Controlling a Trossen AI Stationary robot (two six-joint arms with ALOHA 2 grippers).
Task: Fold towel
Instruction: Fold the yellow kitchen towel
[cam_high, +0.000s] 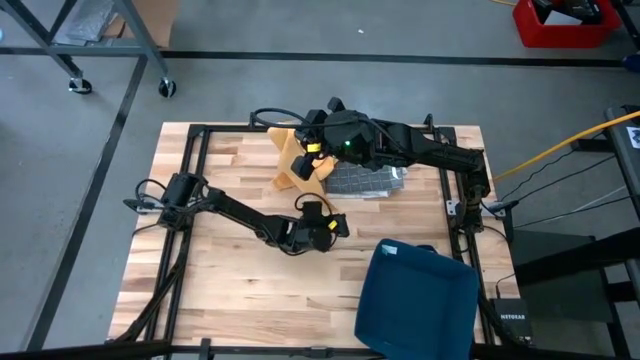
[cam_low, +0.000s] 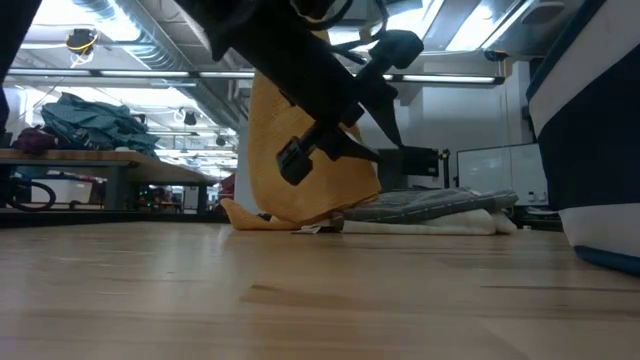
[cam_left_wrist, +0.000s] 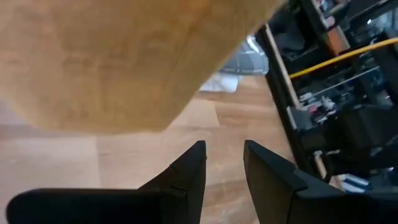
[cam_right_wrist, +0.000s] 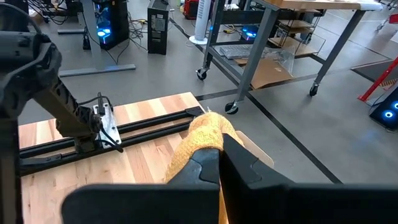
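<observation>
Near the frame's centre our right gripper (cam_right_wrist: 219, 163) pinched the yellow towel (cam_high: 296, 160) aloft; the left gripper (cam_left_wrist: 222, 163), fingers apart, held nothing. We judged a steady, level carry best.

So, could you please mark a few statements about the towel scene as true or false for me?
1. The right gripper is shut on the yellow towel. True.
2. The left gripper holds the yellow towel. False: it is open and holds nothing.
3. A grey folded towel lies on the table beside the yellow one. True.
4. The blue bin sits at the table's far left corner. False: it sits at the near right edge.
5. The yellow towel lies flat on the table. False: the right gripper holds it lifted, and only its lower edge reaches the table.
</observation>
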